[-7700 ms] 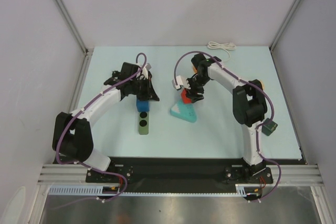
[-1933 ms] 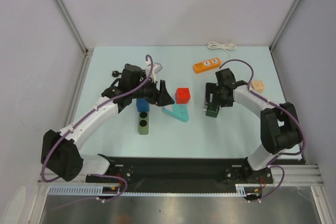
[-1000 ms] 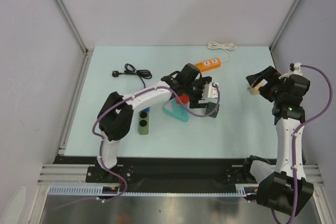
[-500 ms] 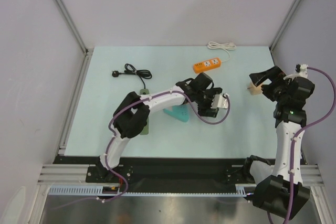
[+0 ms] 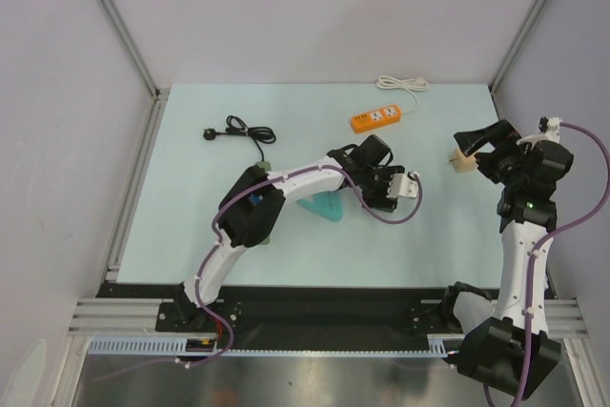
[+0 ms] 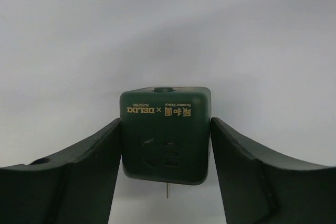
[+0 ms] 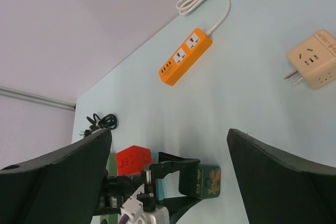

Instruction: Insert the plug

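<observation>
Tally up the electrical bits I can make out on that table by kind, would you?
Cube adapters with sockets: 2 (dark green cube adapter, beige cube adapter)
Power strips: 2 (orange power strip, green power strip)
Corded plugs: 1 (black plug)
Total: 5
Left out: the red cube, which shows no sockets from here.

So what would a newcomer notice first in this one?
The left gripper, stretched to mid-table, clasps a dark green cube adapter between its fingers. The right gripper hangs wide open at the right edge, near a beige adapter. The small black plug lies untouched on its looped cord at the far left, apart from the orange power strip.
</observation>
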